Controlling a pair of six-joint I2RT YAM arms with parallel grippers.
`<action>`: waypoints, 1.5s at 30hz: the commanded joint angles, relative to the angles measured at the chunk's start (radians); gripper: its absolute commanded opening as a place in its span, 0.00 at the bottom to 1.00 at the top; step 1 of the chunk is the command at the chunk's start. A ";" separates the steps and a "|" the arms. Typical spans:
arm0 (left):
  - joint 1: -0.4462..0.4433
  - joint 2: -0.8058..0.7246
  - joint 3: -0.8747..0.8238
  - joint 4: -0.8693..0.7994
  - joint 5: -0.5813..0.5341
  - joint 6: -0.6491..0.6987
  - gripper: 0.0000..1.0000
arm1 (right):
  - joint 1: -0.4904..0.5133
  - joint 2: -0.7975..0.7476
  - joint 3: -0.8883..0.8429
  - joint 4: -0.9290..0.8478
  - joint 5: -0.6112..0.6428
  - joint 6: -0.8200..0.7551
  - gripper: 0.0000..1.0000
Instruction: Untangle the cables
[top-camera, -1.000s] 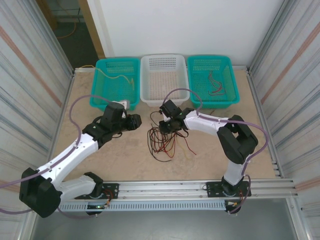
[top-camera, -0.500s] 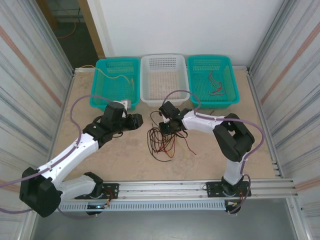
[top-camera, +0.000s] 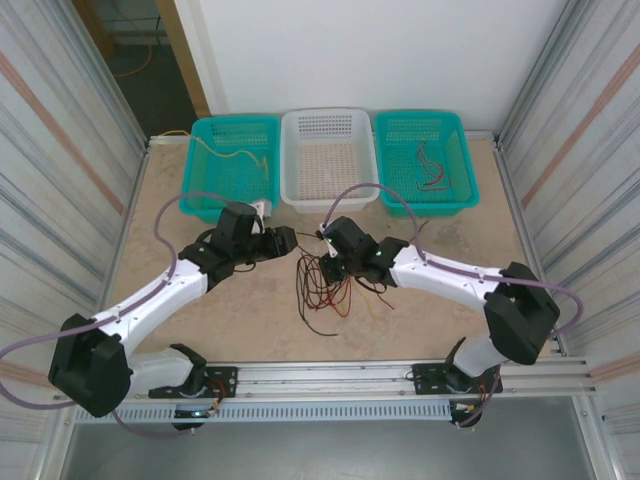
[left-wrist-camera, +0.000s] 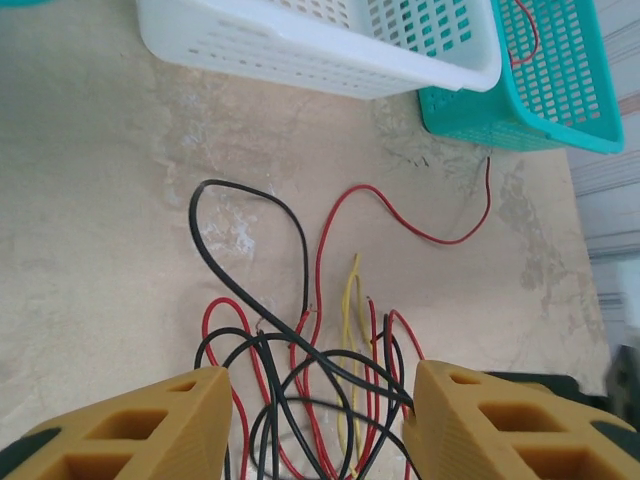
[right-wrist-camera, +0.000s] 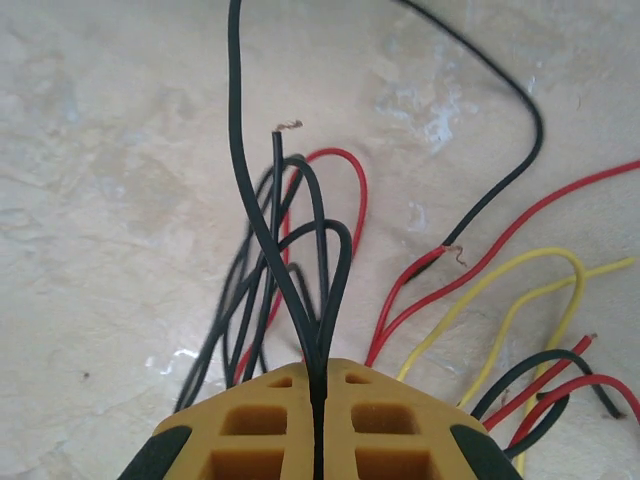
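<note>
1. Rail (top-camera: 330, 375): metal, along bottom of top view; both arm bases bolted on it.
2. Table (top-camera: 230, 320): beige, mottled.
3. Cables (top-camera: 325, 280): thin red, black and yellow strands in one tangle on the table, centre of top view, between the two grippers. Loose ends trail toward bottom of frame. In left wrist view, one red strand arcs off to upper right and ends near a teal basket.
4. R gripper (right-wrist-camera: 318, 375): jaws pressed together, pinching black strands at upper edge of tangle.
5. L gripper (left-wrist-camera: 320, 400): jaws apart, nothing clamped; just left of tangle in top view, strands lying between jaws in wrist view.
6. L teal basket (top-camera: 200, 205): upper left; pale yellow strand inside.
7. White basket (top-camera: 300, 200): upper centre.
8. R teal basket (top-camera: 465, 205): upper right; red and dark strands inside.
</note>
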 joint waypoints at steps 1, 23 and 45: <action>0.003 0.023 -0.027 0.096 0.064 -0.066 0.52 | 0.025 -0.062 -0.011 0.028 0.056 -0.033 0.00; 0.006 0.104 -0.047 0.204 0.130 -0.158 0.38 | 0.113 -0.154 -0.007 0.035 0.101 -0.059 0.00; -0.006 -0.083 0.291 0.041 0.195 -0.020 0.00 | -0.072 -0.072 -0.227 0.218 -0.100 0.157 0.31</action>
